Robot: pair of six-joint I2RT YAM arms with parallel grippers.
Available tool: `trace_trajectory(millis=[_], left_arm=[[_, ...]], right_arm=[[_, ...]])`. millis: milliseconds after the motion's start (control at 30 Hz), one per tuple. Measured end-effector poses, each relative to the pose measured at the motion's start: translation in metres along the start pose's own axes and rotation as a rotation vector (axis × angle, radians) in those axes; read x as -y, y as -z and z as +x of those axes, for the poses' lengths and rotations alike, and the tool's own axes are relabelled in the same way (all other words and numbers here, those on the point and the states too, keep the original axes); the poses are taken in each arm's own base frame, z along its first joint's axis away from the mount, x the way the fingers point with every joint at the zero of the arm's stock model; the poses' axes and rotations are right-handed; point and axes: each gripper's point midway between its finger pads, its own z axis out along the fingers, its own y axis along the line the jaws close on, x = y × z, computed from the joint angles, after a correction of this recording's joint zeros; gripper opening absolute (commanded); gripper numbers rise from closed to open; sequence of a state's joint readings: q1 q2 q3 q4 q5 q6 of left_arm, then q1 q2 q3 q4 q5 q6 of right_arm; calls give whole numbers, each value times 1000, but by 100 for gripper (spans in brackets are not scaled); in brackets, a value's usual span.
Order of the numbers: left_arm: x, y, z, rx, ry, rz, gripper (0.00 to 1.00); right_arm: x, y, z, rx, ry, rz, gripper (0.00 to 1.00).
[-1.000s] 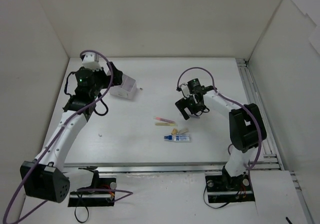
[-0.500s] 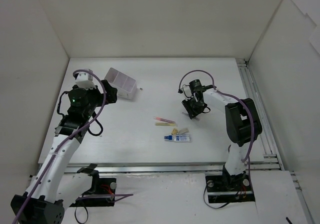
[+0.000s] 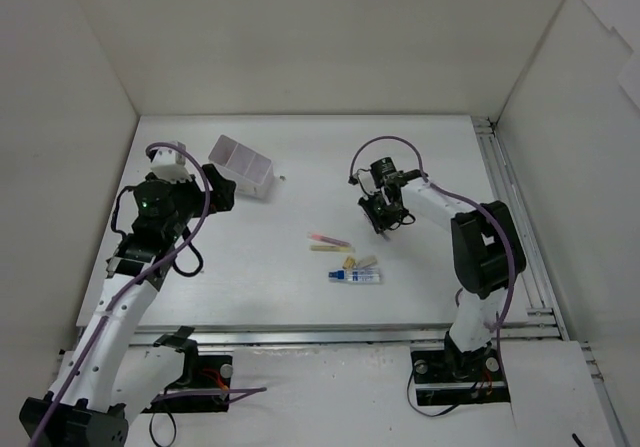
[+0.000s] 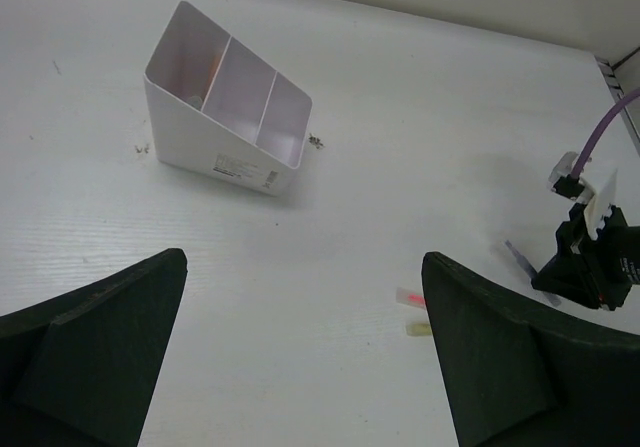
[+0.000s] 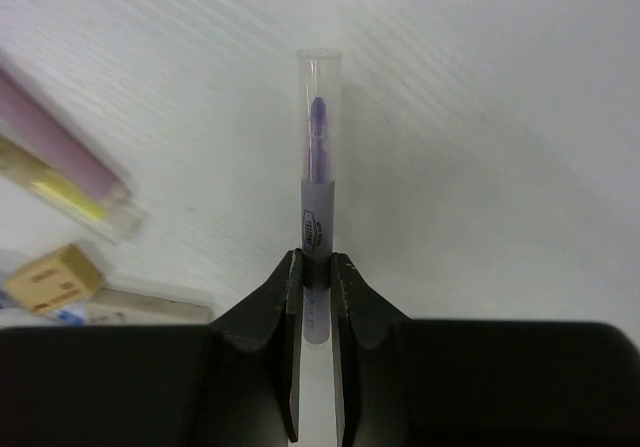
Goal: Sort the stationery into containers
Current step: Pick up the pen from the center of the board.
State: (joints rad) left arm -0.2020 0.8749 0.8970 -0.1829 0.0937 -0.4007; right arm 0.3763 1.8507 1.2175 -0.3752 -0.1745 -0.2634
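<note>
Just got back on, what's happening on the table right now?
The right hand is shut on a clear-capped purple pen. The left hand is open, holding nothing, facing the white divided box. A pink pen, a yellow pen, a tan eraser and a blue-and-white tube lie loose on the table between the arms.

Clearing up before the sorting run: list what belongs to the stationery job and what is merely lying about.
Belongs: purple pen held by right gripper; pink pen; yellow pen; blue-and-white tube; tan eraser bits; white three-compartment box.
Lying about: dark specks beside the box; metal rail on the right.
</note>
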Motion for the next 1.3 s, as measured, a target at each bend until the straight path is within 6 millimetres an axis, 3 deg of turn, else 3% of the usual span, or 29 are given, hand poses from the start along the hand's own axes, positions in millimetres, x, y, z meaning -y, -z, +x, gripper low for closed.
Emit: trace_trajectory(millis=[200,367,500,633,833,1033,1167,1267,1300], left_arm=[[20,-18,30,-121,17,90,100],[60,-28,56,-213,4,224,100],[95,-27,61,-227,-9,320,100],[114,-24,56,-198,-3,366,99],[119,-33,62,-201,8,333,93],[116,-44,78,-241,13,288,85],[119,-44,81,-245,14,285,67],[123,-42,82,-246,13,293,43],[126,-41,83,-246,10,301,30]], right_arm=[[-56,54,-64,264,172,17,0],[-105,100,-105,506,231,-38,0],[-131,105,-114,573,245,-95,0],[-155,99,-111,596,253,-145,0],[-185,98,-103,629,263,-215,0],[-196,124,-110,733,260,-239,0],[-199,138,-112,786,255,-240,0],[-201,142,-116,810,255,-242,0],[-202,142,-115,811,256,-243,0]])
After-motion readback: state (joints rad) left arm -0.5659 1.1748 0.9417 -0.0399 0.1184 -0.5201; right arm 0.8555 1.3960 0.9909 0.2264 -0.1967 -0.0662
